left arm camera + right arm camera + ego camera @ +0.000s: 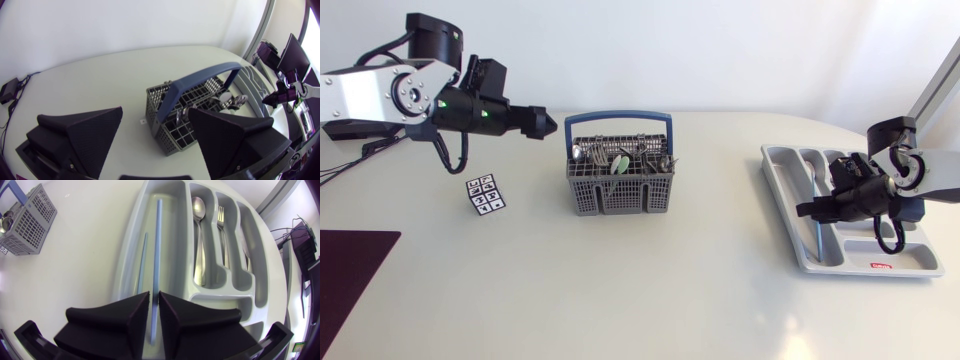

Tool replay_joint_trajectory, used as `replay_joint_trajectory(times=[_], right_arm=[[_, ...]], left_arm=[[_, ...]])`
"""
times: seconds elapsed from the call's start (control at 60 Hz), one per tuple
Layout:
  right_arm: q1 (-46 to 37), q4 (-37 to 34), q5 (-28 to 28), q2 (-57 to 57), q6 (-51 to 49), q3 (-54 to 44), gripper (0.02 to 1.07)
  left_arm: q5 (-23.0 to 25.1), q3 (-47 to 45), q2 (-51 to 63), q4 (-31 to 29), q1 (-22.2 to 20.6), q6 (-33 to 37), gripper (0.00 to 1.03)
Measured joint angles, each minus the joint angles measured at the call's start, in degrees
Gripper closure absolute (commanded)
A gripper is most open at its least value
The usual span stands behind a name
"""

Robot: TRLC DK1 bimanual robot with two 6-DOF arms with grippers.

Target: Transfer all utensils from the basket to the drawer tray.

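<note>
— What is the right claw gripping?
— The right gripper (154, 297) is pinched to a narrow slit on a slim blue stick (158, 245), which runs along the long compartment of the smooth grey tray (127, 255), beside a thinner blue stick (141, 262). A shiny spoon (198, 210) and fork (220, 215) lie in the neighbouring slots.
— And the left?
— The left gripper (155, 112) is spread wide and holds nothing, near the grey lattice basket (170, 132) with its arched blue handle (200, 80). Utensils (620, 160) stand inside it, on the matte white table (670, 280).
</note>
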Motion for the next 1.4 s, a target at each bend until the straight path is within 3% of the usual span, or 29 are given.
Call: replay_joint_trajectory(times=[0.033,0.083,0.233,0.55,0.8,1.1,1.217,1.4], right_arm=[[0.07,-0.02,0.00,0.24,0.00,0.00,0.16],[0.28,-0.04,0.02,0.28,0.00,0.00,0.06],[1.20,-0.04,0.00,0.15,0.00,0.33,0.06],[6.78,-0.31,-0.44,-3.91,0.00,0.33,0.06],[15.50,-0.46,-4.57,-7.19,0.04,0.33,0.06],[25.38,-0.26,-4.09,-5.70,1.25,2.86,0.06],[27.26,-0.11,-2.97,-3.39,1.84,4.42,0.06],[28.92,0.00,-1.92,-1.16,2.01,5.16,0.06]], left_arm=[[0.00,-1.18,0.07,0.15,-0.17,1.09,0.11],[-0.02,-2.75,-0.15,0.57,-0.63,2.62,0.11],[2.89,-8.41,-3.65,3.96,-2.23,8.61,0.11],[17.22,-8.48,-6.56,5.18,-1.60,22.67,0.12],[20.13,-8.46,-5.73,5.20,-4.24,32.13,0.12],[25.33,-6.12,1.90,3.08,-4.22,37.90,0.18],[27.10,-4.09,4.37,3.06,-4.22,38.56,0.25],[28.48,-1.68,6.93,2.89,-4.24,38.75,0.45]])
